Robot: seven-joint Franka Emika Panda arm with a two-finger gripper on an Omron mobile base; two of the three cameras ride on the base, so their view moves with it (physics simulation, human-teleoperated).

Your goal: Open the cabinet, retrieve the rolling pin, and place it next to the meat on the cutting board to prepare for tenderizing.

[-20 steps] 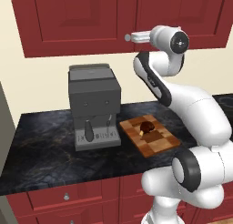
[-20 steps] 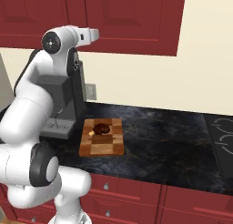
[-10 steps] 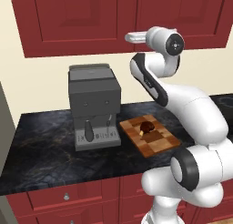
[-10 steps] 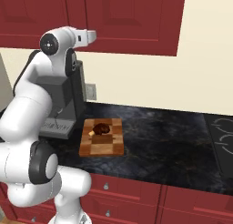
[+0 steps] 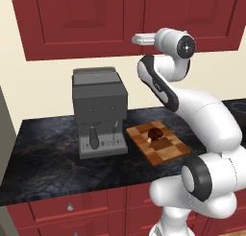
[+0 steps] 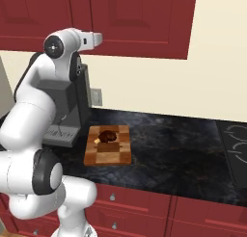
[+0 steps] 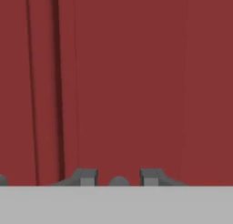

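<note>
— Dark-red wood was what we faced in the hand view: the cabinet [image 7: 136, 82] door stood close before the tool [image 7: 118, 177], with a dark groove running along the panel to one side.

— And how did we find the tool itself?

— Open. Its two grey fingertips [image 7: 86, 176] sat apart with a small round grey knob [image 7: 118, 182] seen between them, untouched. From the left base view we saw the tool [image 5: 136, 38] held level, right at the lower edge of the cabinet [image 5: 81, 19], with the arm bent up high above the desk [image 5: 43, 148].

— Were the doors open?

— No, both looked flush and shut from both base views. In the right base view the tool [image 6: 99, 37] pressed against the bottom of the cabinet [image 6: 140, 19] front.

— Where did we see the board?

— The checkered cutting board [image 5: 166, 151] lay flat on the dark marbled desk, just beside the grey coffee machine [image 5: 98, 110], on its right as we looked from the left base view. The meat [image 5: 154, 133] sat on the board's far half, a dark brown lump with a lighter bit at its near side.

— And from the other side?

— Much the same: cutting board [image 6: 107, 151] near the front edge of the desk [image 6: 169, 149], meat [image 6: 107, 135] towards its back, and red drawers [image 6: 144, 207] with silver knobs beneath. The tool hung well above and apart from the board.
</note>
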